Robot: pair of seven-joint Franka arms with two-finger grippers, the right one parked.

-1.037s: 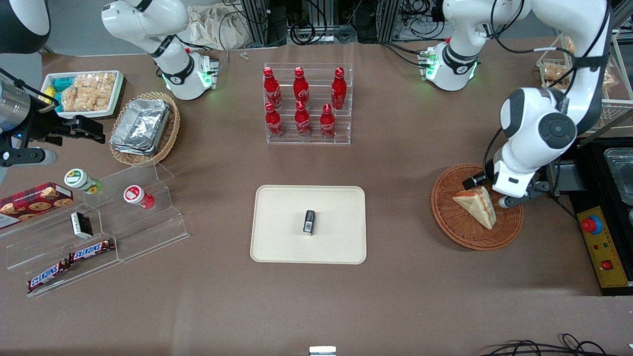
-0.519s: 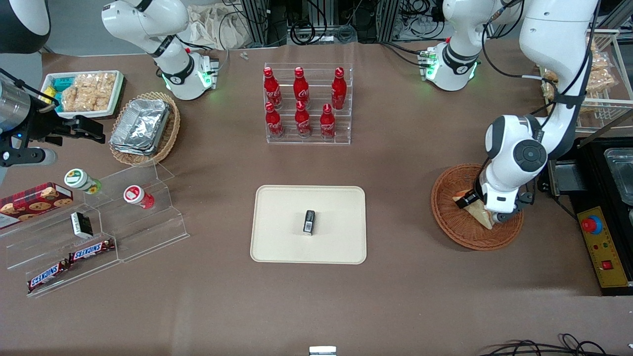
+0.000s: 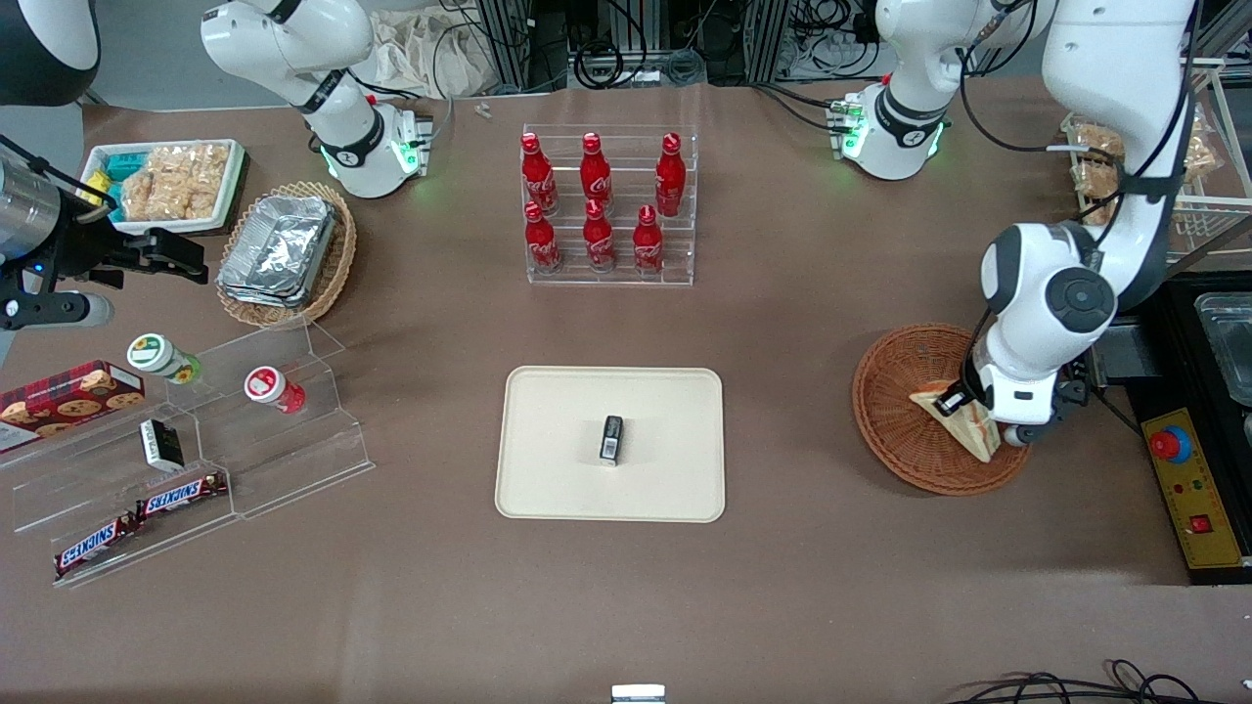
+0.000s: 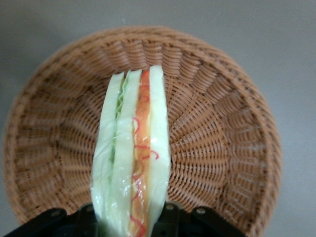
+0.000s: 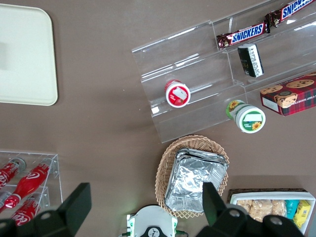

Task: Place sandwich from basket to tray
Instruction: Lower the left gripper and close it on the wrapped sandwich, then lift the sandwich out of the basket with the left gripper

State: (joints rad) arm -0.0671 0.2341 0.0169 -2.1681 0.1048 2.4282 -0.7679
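Fingers: both of my fingers (image 4: 170, 217) are pinching the sandwich (image 4: 132, 158) from either side, gripper (image 3: 963, 406) low over the basket (image 3: 905, 411).
Table: I see brown matte cloth (image 3: 802, 587) running the full width, with a wide bare stretch nearest the front camera.
Room: cables and metal framing crowd the table's edge farthest from the front camera; a black control box with a red button (image 3: 1171, 445) sits at the working arm's end.
Bottle rack: clear acrylic tiers hold six red bottles (image 3: 597, 205), farther from the front camera than the tray.
Tray: cream tray (image 3: 548, 420) sits mid-table, well apart from the basket, and a small dark item (image 3: 611, 438) lies near its middle.
Open lane: bare cloth lies between the basket rim and the tray's edge.
Basket: its woven rim shows all around the sandwich in my wrist view, so the bread is over the bowl.
Sandwich: it stands on edge, with red and green filling facing my wrist camera.
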